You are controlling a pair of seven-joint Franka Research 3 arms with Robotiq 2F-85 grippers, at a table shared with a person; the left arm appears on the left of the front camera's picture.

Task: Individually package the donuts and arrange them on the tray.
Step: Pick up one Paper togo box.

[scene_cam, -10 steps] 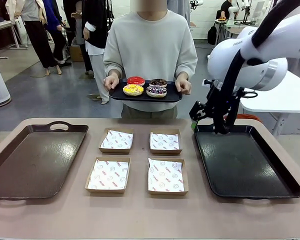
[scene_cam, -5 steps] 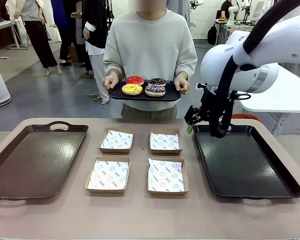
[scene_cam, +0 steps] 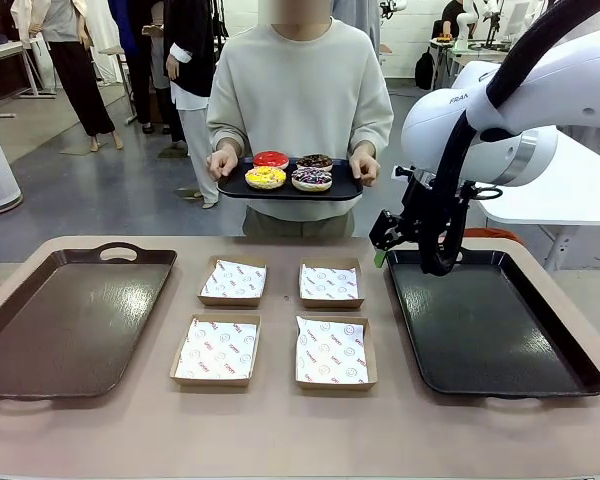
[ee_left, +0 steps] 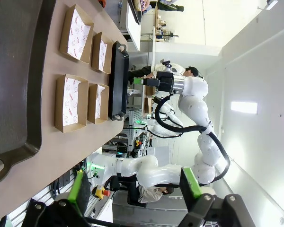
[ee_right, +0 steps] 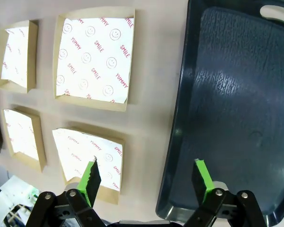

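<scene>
Jaws of the right gripper (scene_cam: 384, 246) are held wide apart, with nothing clamped. The gripper is hung above the far-left corner of the right tray (scene_cam: 500, 386), clear of its surface. In the right wrist view, 1 green pad (ee_right: 90, 178) is seen over a box edge just left of that tray, and the other pad over the tray's floor.

On the left gripper (ee_left: 135, 189) the jaws are likewise spread, with nothing gripped. Its wrist view is rolled sideways. The left tray (scene_cam: 70, 320) is seen nearest in it, then the boxes, then the right tray farthest off.

4 paper-lined cardboard boxes (scene_cam: 331, 284) are laid in a 2x2 grid on the table (scene_cam: 280, 440), between the left tray and the right tray. All are open-topped and lined with printed paper. The column nearest the right tray is set just beside its left rim, not touching.

4 donuts (scene_cam: 268, 180) are kept off the table, beyond the boxes. They are packed close, 2x2, on a small black serving tray (scene_cam: 290, 193). That tray is held level by the person at the far side, with the person's right hand (scene_cam: 223, 163) and the person's left hand (scene_cam: 365, 166) at its ends. The red donut (scene_cam: 271, 160) and chocolate donut (scene_cam: 315, 163) are at the back. The yellow sprinkled donut (scene_cam: 263, 177) and white-drizzled donut (scene_cam: 312, 180) are at the front.
</scene>
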